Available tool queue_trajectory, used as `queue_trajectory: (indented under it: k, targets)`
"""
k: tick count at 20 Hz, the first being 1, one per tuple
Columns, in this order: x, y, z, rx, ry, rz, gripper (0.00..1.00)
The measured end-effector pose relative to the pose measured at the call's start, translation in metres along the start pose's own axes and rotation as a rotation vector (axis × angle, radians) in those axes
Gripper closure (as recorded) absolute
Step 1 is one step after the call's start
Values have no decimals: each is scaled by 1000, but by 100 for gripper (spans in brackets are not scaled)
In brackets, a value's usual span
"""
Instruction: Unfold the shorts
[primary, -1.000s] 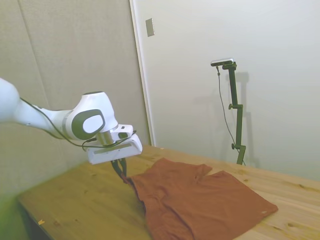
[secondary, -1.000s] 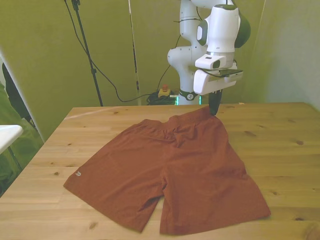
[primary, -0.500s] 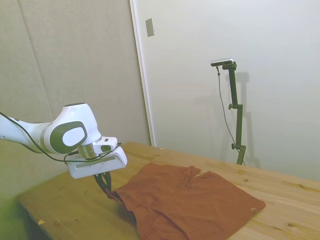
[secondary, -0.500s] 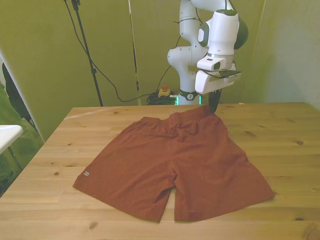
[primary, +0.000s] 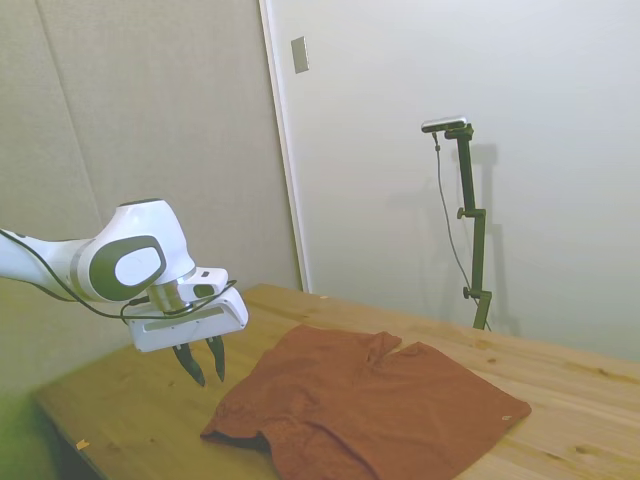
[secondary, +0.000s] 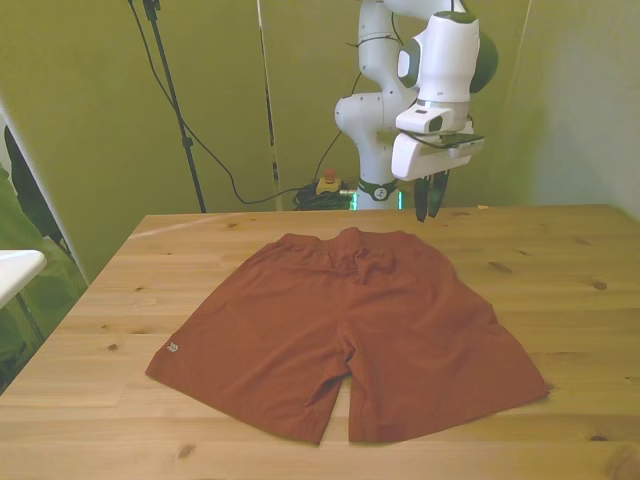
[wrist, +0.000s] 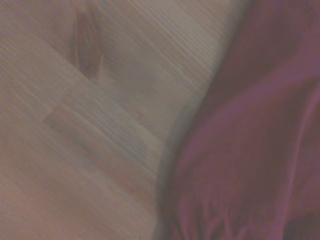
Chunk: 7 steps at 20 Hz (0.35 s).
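**Shorts spread flat, tool released above the waistband**

The shorts (secondary: 345, 335) lay across the middle of the desk (secondary: 560, 290) in the front view, waistband toward the top of the frame and both legs reaching toward the bottom edge, split by a notch at lower centre. We saw no fold left in them there; in the side view the corner at the lower left of the cloth looked slightly rumpled. We judged the unfolding essentially done.

The tool (secondary: 430, 197) hung in the upper right of the front view, just above and beyond the waistband's right end, its two dark fingers apart and gripping nothing. In the side view the tool (primary: 201, 362) sat left of the cloth, clear of it. The garment's long axis ran left to right, along the waistband.

The fabric read as soft, matte rust-orange knit with shallow wrinkles; the desk was knotty pale wood. The wrist view showed blurred cloth (wrist: 260, 150) beside bare planks.
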<state>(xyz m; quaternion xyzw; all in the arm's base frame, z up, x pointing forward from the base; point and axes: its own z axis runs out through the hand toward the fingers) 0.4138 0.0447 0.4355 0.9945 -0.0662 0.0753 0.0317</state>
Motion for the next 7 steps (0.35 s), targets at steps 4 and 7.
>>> queue_trajectory:
  k: [4,7]
  targets:
    - [-10,-8,-22,-7,11,17,0]
    - [-16,-11,-36,-14,15,29,0]
